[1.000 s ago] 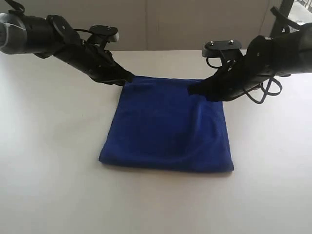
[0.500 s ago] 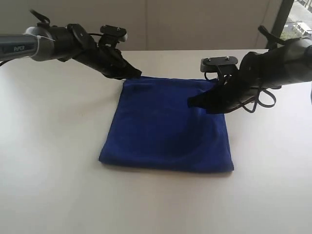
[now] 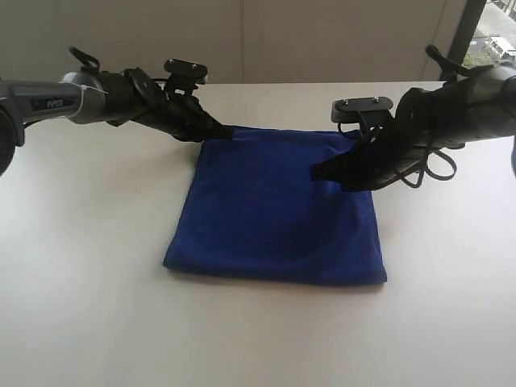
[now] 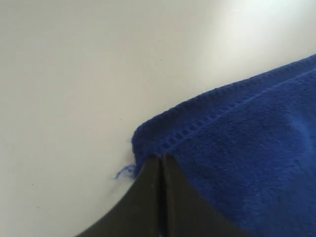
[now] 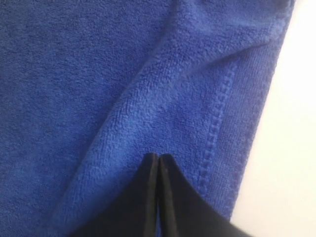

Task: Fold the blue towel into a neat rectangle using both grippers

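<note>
On the table [image 3: 97,306] the towel [image 3: 274,210] lies folded flat at centre, unmoved. The right gripper [image 3: 316,172], closed and empty, has slid toward 6 o'clock. The left gripper [image 3: 226,131], also closed, stays at the towel's 11 o'clock corner. Likely smoothing, and the fold looks nearly done.

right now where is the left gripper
In the exterior view the left gripper sits on the left, shut, with its tip at the far left corner of the blue towel, opposite the right gripper.

Soft, even daylight; slight blur
</note>
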